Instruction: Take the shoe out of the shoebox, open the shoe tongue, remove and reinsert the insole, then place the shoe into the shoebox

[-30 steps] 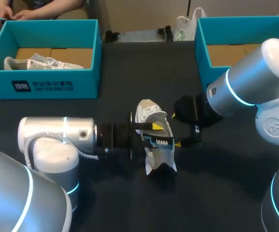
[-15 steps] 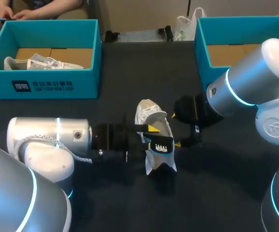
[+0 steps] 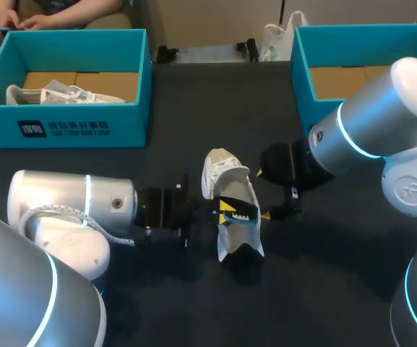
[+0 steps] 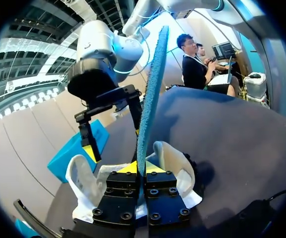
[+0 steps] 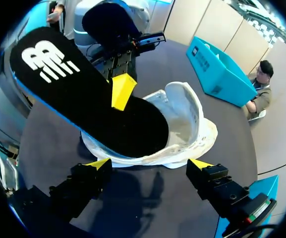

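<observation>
**With the insole (image 3: 240, 210) pinched, the shoe (image 3: 226, 170) lies out on the surface (image 3: 302, 289)**

Where the two arms meet, near the middle of the dark surface, the white shoe lies outside both boxes. One end of the black, blue-edged insole sits in the shoe's opening, and the rest is lifted out at a slant.

The left end effector (image 3: 225, 210) comes in low from the left. Its fingers are pressed together on the insole, one on each face; in the left wrist view the insole (image 4: 150, 94) stands on edge straight up from between them.

The right end effector (image 3: 264, 195) waits just beside the shoe's right flank. Its fingers are spread wide and hold nothing. In the right wrist view its two yellow tips (image 5: 99, 163) frame the shoe (image 5: 190, 124), which lies ahead of them; whether either tip touches it I cannot tell.

The left shoebox (image 3: 121, 126) stands at the far left with a second shoe (image 3: 49, 94) inside. The right shoebox (image 3: 302, 79) stands at the far right, partly behind the right arm. Both are well apart from the shoe, with dark surface between.
</observation>
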`<state>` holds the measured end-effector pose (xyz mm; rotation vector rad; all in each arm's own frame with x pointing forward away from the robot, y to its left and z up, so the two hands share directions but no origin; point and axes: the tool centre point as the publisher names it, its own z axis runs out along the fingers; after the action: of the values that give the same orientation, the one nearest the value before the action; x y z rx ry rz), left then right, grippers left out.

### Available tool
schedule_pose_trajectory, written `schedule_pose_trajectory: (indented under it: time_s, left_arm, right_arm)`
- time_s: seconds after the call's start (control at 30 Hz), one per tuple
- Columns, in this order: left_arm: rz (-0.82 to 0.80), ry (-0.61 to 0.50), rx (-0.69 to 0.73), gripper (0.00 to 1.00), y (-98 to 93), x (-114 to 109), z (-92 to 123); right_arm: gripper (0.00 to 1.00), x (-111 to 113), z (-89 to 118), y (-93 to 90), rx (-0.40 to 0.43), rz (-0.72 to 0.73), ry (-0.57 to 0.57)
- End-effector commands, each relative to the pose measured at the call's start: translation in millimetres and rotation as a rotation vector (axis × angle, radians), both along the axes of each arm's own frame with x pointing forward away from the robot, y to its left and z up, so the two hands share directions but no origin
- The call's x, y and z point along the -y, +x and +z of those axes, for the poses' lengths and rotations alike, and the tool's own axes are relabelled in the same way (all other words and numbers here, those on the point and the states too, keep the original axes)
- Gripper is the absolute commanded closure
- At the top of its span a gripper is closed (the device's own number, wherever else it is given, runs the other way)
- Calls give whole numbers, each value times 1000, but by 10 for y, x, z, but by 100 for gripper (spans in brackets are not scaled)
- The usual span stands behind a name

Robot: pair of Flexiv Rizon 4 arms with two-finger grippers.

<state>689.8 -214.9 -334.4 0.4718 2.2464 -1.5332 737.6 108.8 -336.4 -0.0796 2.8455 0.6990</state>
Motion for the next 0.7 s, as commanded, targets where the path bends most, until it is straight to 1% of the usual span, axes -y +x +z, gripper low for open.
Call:
schedule_pose_trajectory:
  time_s: [0.03,0.2,0.47,0.7]
  left_arm:
    - [-1,17,0,100,65,70,-79]
    - [5,34,18,100,157,83,-195]
    - [53,30,65,100,300,72,-251]
    - [85,46,74,100,351,89,-330]
  right_arm:
    - [0,2,-1,-11,2,-1,0]
    - [0,2,-1,-11,2,-1,0]
    - [0,2,-1,-11,2,-1,0]
    - [0,2,-1,-11,2,-1,0]
